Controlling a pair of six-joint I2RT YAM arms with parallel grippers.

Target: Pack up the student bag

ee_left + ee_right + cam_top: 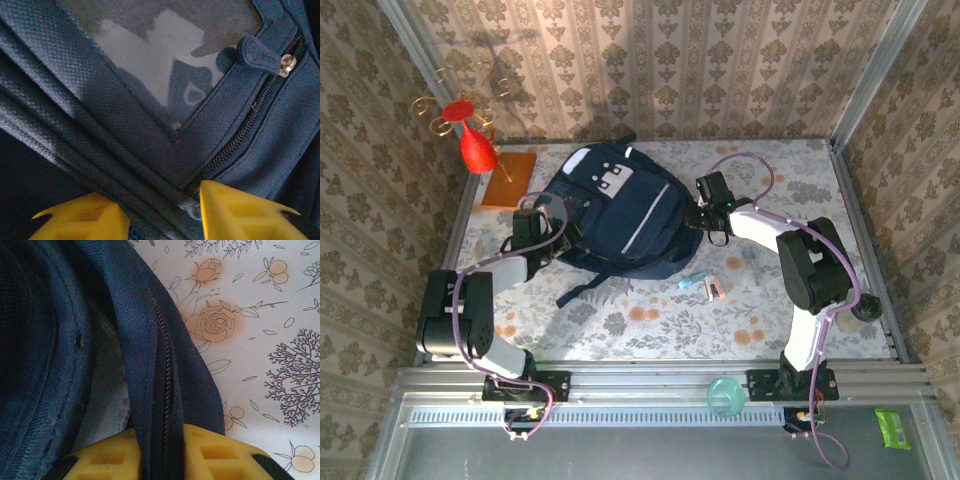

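Camera positions: one fixed overhead, two wrist-mounted.
The top external view looks steeply down from above and behind the arm bases, far enough to take in the whole table [800,200]. Both wrist cameras sit very close on the student bag [620,215]: left facing its front pocket, right along its edge with table beside. All three share the bag.

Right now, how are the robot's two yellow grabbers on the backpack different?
The left gripper has fingers wide apart, straddling a seam of the student bag; the right gripper has them close, pinching the bag's zipper edge. The left gripper sits near a zipper pull; the right gripper sits over the flowery table. Both have yellow fingers.
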